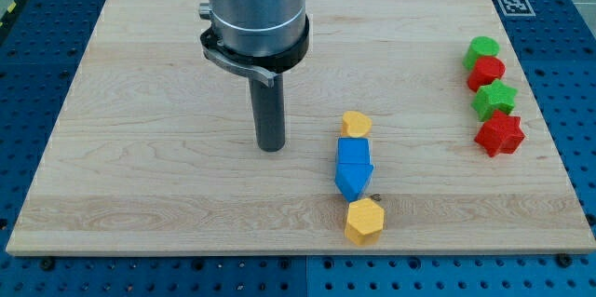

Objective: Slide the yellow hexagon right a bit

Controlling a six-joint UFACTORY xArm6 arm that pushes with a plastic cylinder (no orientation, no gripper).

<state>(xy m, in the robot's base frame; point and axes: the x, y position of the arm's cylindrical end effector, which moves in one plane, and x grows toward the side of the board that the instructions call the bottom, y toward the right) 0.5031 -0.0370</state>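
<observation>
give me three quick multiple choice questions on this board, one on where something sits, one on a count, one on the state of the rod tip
1. Where is the yellow hexagon relative to the blue blocks?
A. toward the view's top of them
B. toward the view's bottom of them
C. far to the view's right of them

2. How many red blocks are on the wooden board?
A. one
B. two
C. three

3. What is my tip doing?
A. pressing on the yellow hexagon
B. resting on a green block
C. standing apart from every block, to the view's left of the blue blocks

Answers:
1. B, the hexagon sits at the lower end of the column, just under the blue blocks.
2. B, a red block and a red star alternate with two green blocks at the view's right.
3. C, bare board shows between the tip and the nearest blocks.
</observation>
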